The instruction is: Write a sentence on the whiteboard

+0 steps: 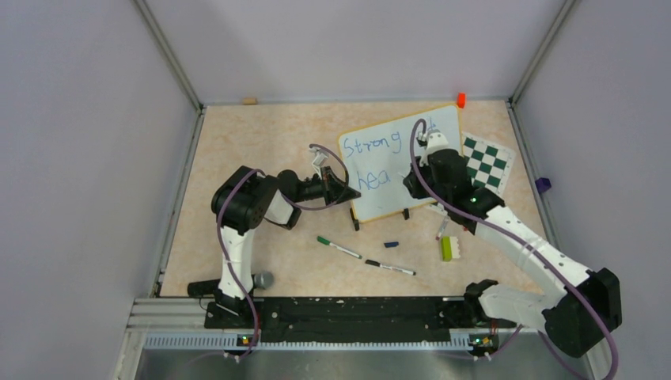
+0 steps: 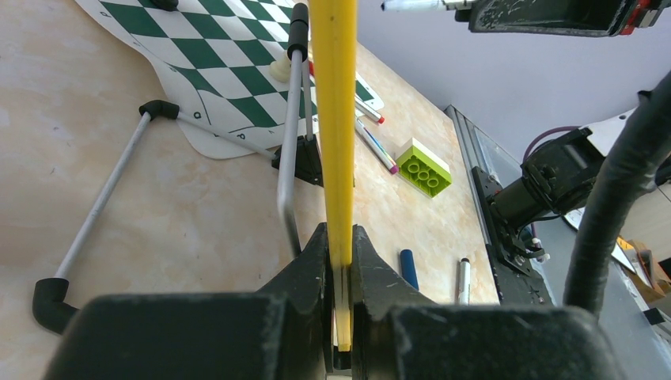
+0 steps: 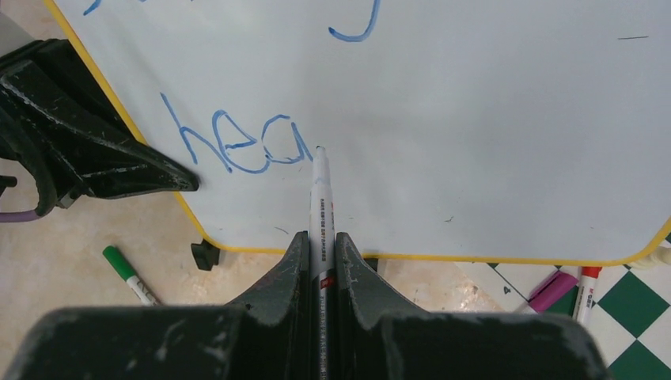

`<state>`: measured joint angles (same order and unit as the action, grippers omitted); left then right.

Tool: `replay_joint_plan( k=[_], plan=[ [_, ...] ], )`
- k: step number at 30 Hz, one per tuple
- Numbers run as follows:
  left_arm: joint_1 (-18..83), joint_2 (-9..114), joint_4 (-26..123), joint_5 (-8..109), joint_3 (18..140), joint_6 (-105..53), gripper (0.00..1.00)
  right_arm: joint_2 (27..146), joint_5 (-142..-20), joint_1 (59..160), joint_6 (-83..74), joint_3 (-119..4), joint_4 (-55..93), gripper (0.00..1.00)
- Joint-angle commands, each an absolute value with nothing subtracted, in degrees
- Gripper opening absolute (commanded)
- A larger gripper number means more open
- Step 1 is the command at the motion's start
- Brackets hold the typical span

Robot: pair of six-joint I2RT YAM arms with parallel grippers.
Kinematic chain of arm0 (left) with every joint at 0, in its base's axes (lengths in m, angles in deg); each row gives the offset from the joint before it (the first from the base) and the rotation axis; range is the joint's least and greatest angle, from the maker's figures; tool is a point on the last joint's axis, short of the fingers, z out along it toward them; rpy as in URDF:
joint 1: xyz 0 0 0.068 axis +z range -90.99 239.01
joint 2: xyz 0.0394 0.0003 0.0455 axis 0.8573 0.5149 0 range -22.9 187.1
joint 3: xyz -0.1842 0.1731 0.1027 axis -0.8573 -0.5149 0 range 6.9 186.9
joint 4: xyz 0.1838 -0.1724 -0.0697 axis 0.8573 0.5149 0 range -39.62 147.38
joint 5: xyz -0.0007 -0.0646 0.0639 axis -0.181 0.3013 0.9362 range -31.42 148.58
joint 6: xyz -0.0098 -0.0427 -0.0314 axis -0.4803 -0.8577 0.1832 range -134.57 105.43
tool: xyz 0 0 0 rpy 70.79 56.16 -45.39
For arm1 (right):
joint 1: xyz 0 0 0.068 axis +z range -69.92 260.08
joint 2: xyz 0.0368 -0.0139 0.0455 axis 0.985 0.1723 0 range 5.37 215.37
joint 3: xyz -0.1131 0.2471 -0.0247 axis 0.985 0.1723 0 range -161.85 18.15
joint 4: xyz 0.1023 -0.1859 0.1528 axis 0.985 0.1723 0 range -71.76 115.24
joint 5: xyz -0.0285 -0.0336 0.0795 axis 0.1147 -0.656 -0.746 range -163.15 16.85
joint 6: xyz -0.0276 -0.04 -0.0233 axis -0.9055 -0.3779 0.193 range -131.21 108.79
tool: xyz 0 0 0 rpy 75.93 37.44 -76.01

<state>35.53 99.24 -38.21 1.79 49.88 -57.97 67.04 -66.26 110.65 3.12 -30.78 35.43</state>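
Observation:
The whiteboard (image 1: pixel 380 202) stands tilted on its black feet at mid-table, white with a yellow rim. Blue writing (image 1: pixel 373 145) reads "Strong" on the top line and "hea" (image 3: pixel 237 142) on the second; my right arm hides what lies right of it. My left gripper (image 2: pixel 339 233) is shut on the board's yellow edge (image 2: pixel 332 119), at the board's left side (image 1: pixel 348 194). My right gripper (image 3: pixel 320 237) is shut on a white marker (image 3: pixel 321 190). The marker's tip is a little off the board, near the end of the "a".
A green-and-white chessboard mat (image 1: pixel 490 162) lies behind the board on the right, with markers (image 3: pixel 589 289) on it. On the table in front lie a green-capped marker (image 1: pixel 339 248), a black-capped marker (image 1: pixel 390 268), a blue cap (image 1: pixel 391 245) and a green brick (image 1: pixel 447 248).

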Motion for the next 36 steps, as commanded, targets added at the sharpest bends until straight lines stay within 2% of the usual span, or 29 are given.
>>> replay_joint_plan(
  k=[1,19,36],
  plan=[
    [34.23,99.86,-42.43,-5.33,49.80,-56.26,0.00,70.19,-68.88,110.89,2.06,-35.14,33.42,0.00],
    [34.23,100.01,-42.43,-5.50,49.94,-56.25,0.00,76.20,-59.11,116.03,1.46,-38.27,32.63,0.00],
    [34.10,100.03,-42.43,-5.43,50.10,-56.30,0.00,77.63,-59.15,116.13,0.59,-38.47,32.06,0.00]
  ],
)
